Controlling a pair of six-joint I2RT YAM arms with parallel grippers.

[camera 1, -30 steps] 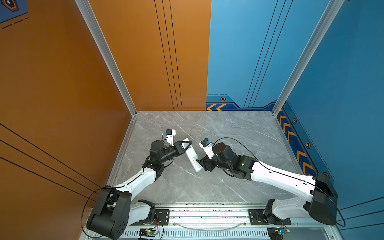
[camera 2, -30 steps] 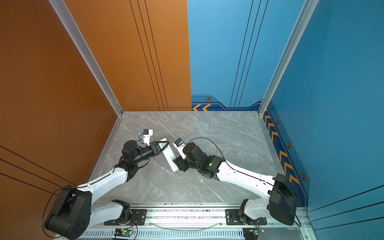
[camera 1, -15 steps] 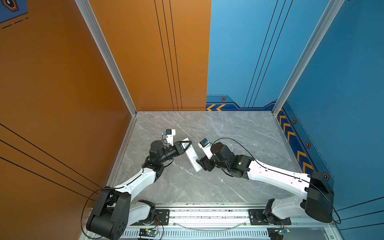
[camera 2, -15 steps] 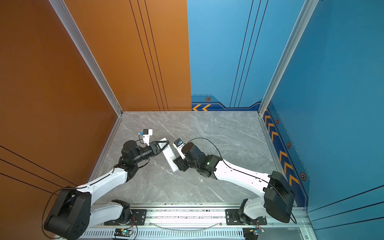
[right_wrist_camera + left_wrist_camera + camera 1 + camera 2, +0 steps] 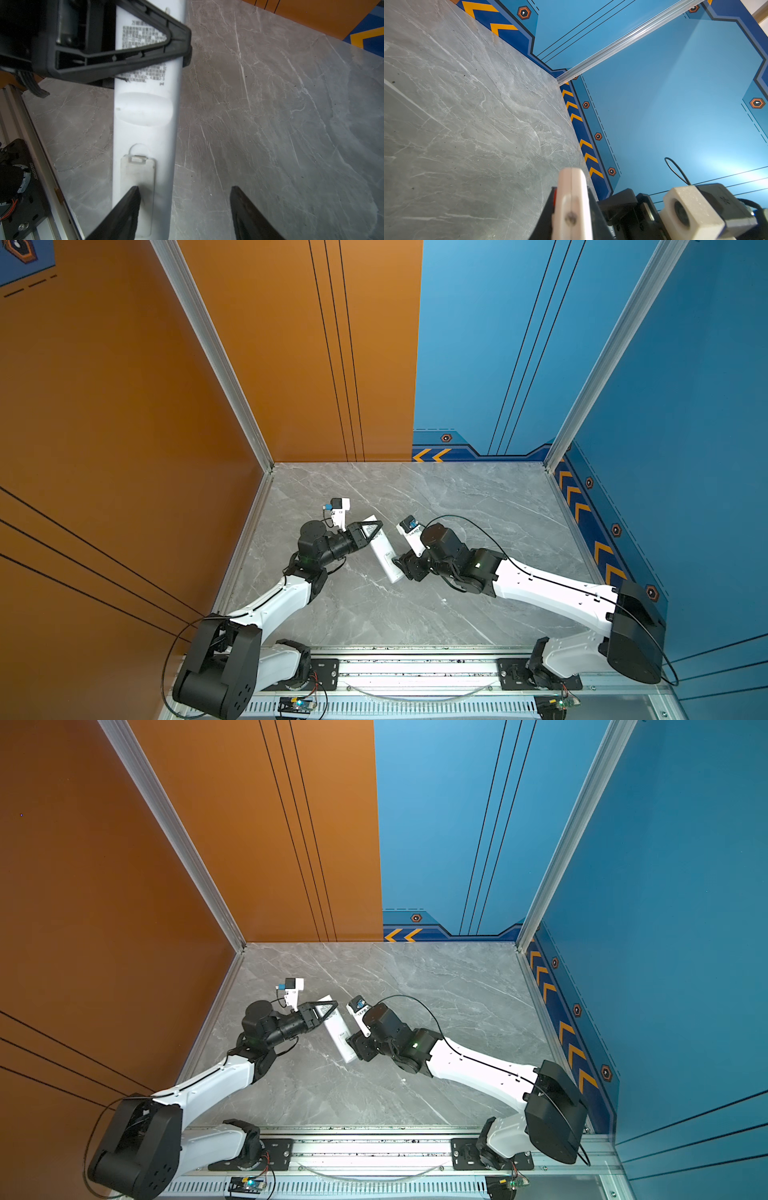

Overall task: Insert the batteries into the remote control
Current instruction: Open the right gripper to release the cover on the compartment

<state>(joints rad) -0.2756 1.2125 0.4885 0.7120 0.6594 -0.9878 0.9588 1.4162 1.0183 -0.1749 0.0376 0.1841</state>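
Observation:
The remote control (image 5: 383,551) (image 5: 338,1032) is a long white bar, plain back up, slanting across the middle of the marble floor in both top views. My left gripper (image 5: 374,529) (image 5: 328,1007) is shut on its far end, over the printed label (image 5: 145,39). The left wrist view shows that end (image 5: 572,195) edge-on between the black jaws. My right gripper (image 5: 401,568) (image 5: 184,189) stands open at the near end. One of its fingers (image 5: 126,205) lies over the closed battery cover (image 5: 138,172); the other is off to the side above bare floor. The batteries are out of view.
The grey marble floor (image 5: 478,510) is walled in orange at the left and back (image 5: 291,364) and in blue at the right (image 5: 665,448). An aluminium rail (image 5: 415,668) with both arm bases runs along the front edge. The right wrist camera (image 5: 691,209) sits close beside the left gripper.
The right arm has edged slightly toward the remote control's near end and its jaws have narrowed a little. The left arm and the remote control have not moved.

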